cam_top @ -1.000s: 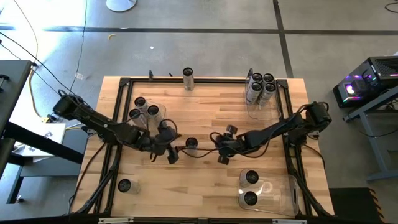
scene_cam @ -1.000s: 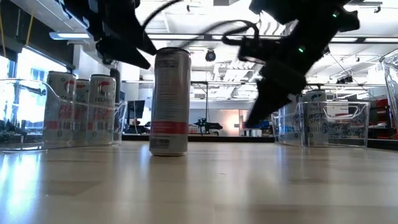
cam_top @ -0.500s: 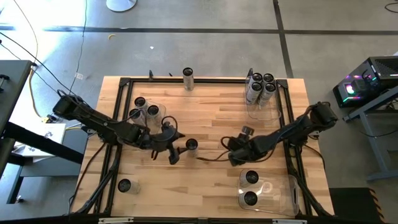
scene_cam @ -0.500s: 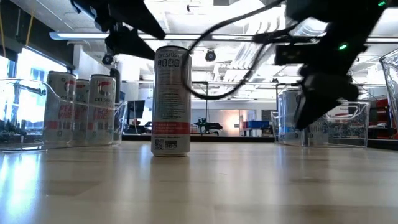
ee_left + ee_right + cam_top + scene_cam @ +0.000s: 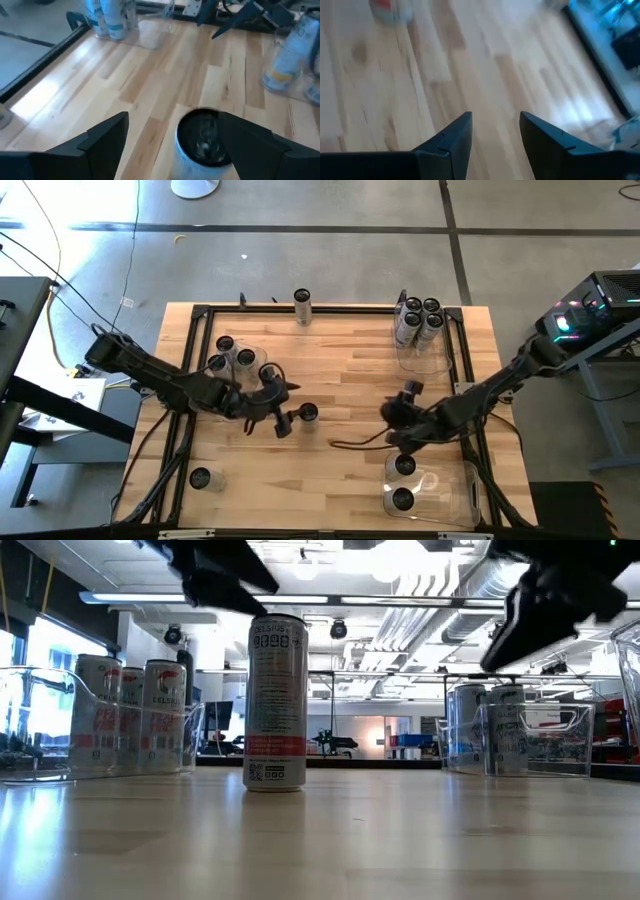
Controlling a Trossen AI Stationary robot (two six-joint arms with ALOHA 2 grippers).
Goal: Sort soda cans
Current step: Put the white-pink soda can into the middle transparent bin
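One soda can mid-table | clear bins at edges

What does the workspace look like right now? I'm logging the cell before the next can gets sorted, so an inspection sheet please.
Surface: wooden table, black frame round its edge.
Job's things: centre can upright and free; far-edge can and near-left can loose; other cans sit in the left bin, far-right bin and near-right bin.
Clutter: nothing seen.
Hands: left hand open beside the centre can, not touching; right hand empty, fingers apart, by the near-right bin.
Cables: black cable trailing over the wood.
Surroundings: concrete floor, lit equipment on the right.
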